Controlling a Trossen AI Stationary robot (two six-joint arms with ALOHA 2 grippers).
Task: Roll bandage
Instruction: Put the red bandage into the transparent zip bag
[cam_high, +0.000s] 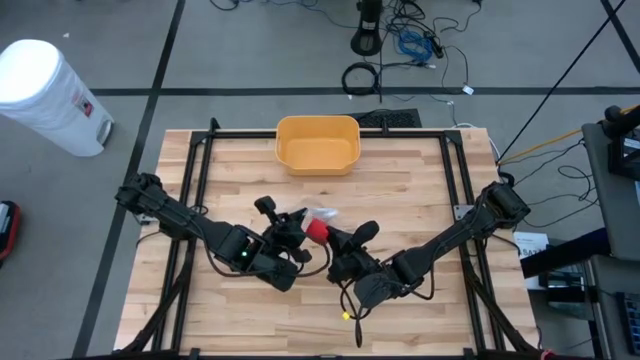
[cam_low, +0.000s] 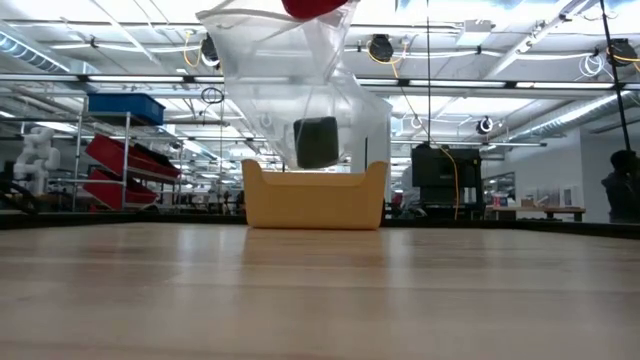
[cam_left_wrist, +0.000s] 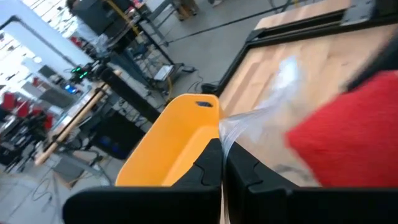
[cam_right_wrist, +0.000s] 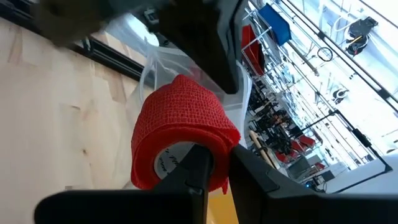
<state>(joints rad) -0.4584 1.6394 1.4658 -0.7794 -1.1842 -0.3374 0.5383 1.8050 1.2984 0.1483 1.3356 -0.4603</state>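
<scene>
**Red bandage roll and clear bag held together over the table**

Red bandage roll (cam_right_wrist: 180, 134) fills the right wrist view, clamped by the right gripper (cam_right_wrist: 221, 165), whose two fingers pinch the roll's wall, one reaching into the pale core and one outside. Some dark print shows on the inside of the core, too small to read. Just behind the roll hangs a clear plastic bag (cam_right_wrist: 233, 93), its mouth touching the roll's far side.

Seen from above, the roll (cam_high: 317, 231) sits in mid-air between the two grippers, on the near side of the yellow bin (cam_high: 318, 144) and well apart from it. The bag (cam_high: 322, 214) lies between the roll and the bin. The left gripper (cam_high: 296, 232) is just left of the roll, and its fingers are clenched tight on a fold of the bag's film (cam_left_wrist: 249, 121), as the left wrist view shows. The right gripper (cam_high: 335, 238) meets the roll from the right.

From table height, the bag (cam_low: 300, 100) hangs open above the wooden table (cam_low: 320, 290), in front of the bin (cam_low: 314, 198), with the roll (cam_low: 316, 7) at its top edge. A small dark object (cam_low: 317, 141) shows through the film; whether it is inside the bag cannot be told. No contents can be made out in the bin.
</scene>
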